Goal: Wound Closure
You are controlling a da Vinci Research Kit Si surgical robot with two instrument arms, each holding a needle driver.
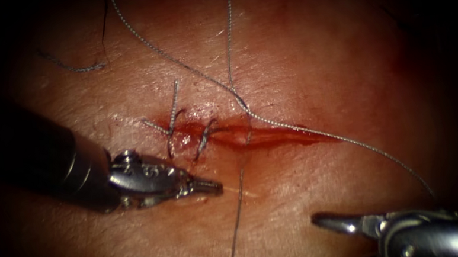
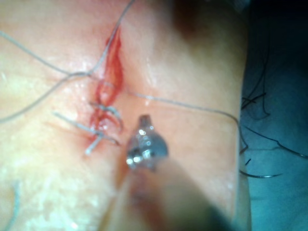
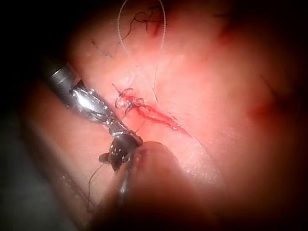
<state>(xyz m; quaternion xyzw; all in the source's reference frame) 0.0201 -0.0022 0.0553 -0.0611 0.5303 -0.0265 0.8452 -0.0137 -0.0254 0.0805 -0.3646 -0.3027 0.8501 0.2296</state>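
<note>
The cut [image 1: 254, 134] runs across the tissue [image 1: 302, 52], wet with red fluid [image 1: 278, 135] along its open right stretch. At the cut's left end sit two finished stitches with short cut ends of thread [image 1: 174, 103] standing up from them. The thread [image 1: 184, 63] comes down from above the cut in two strands that meet at its middle; from there one strand runs off toward the lower right across the cut's right end, and another drops straight below the cut. The needle can be made out in the left wrist view, over the blue drape just past the tissue's edge. The left tool [image 1: 207, 186] lies just below the cut's left end, its fingers clenched together and grasping nothing. The right tool [image 1: 329, 222] sits well below the cut's right end; its fingers look released and hold nothing.
</note>
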